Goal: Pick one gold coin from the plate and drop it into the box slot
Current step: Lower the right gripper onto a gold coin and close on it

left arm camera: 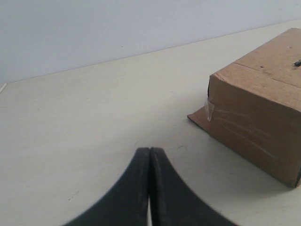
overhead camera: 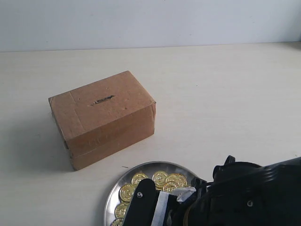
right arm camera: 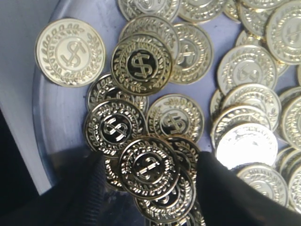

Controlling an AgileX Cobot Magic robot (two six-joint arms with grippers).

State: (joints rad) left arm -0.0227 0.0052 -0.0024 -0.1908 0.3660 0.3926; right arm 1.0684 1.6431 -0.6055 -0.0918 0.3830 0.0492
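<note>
The brown cardboard box (overhead camera: 102, 117) stands left of centre, its dark slot (overhead camera: 103, 100) on the top face. The silver plate (overhead camera: 113, 197) at the bottom edge holds several gold coins (overhead camera: 160, 178). My right gripper (right arm camera: 149, 174) hangs low over the plate, open, its two black fingers (right arm camera: 225, 188) either side of a small stack of coins; the top gold coin (right arm camera: 148, 167) lies flat between them, touching neither. My left gripper (left arm camera: 149, 155) is shut and empty above the bare table, with the box's corner (left arm camera: 263, 117) ahead of it.
The right arm's black body (overhead camera: 244, 197) covers the plate's right half. A pale table (overhead camera: 225, 94) spreads around the box, ending at a light wall (overhead camera: 150, 21) behind.
</note>
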